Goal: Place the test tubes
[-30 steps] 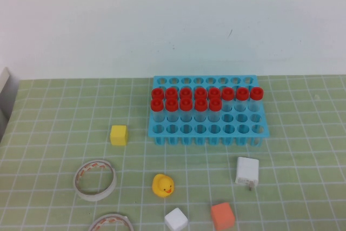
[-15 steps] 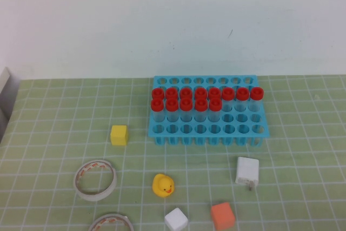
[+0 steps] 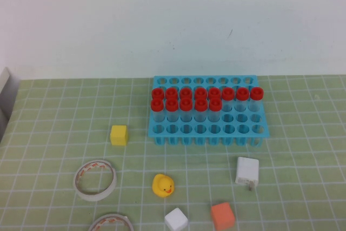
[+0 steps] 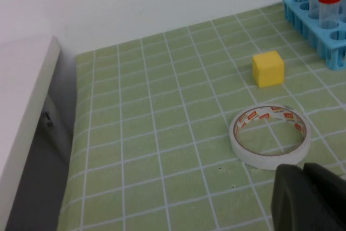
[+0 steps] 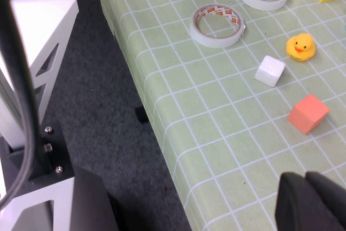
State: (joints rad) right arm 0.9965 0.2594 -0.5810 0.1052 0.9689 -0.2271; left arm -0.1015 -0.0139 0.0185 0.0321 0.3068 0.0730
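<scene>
A blue tube rack (image 3: 205, 130) stands at the middle of the green mat. Several red-capped test tubes (image 3: 186, 104) fill two of its rows; the front rows and the back row are bare. In the left wrist view the rack's end (image 4: 316, 22) shows with three capped tubes (image 4: 328, 5). Neither arm appears in the high view. My left gripper (image 4: 304, 187) is shut and empty, hovering near a tape roll (image 4: 270, 135). My right gripper (image 5: 305, 193) is shut and empty over the mat's near edge.
On the mat lie a yellow cube (image 3: 119, 134), two tape rolls (image 3: 95, 179) (image 3: 111, 223), a rubber duck (image 3: 162, 185), a white cube (image 3: 176, 219), an orange cube (image 3: 223, 215) and a white charger block (image 3: 247, 171). The mat's edge (image 5: 157, 128) drops to the floor.
</scene>
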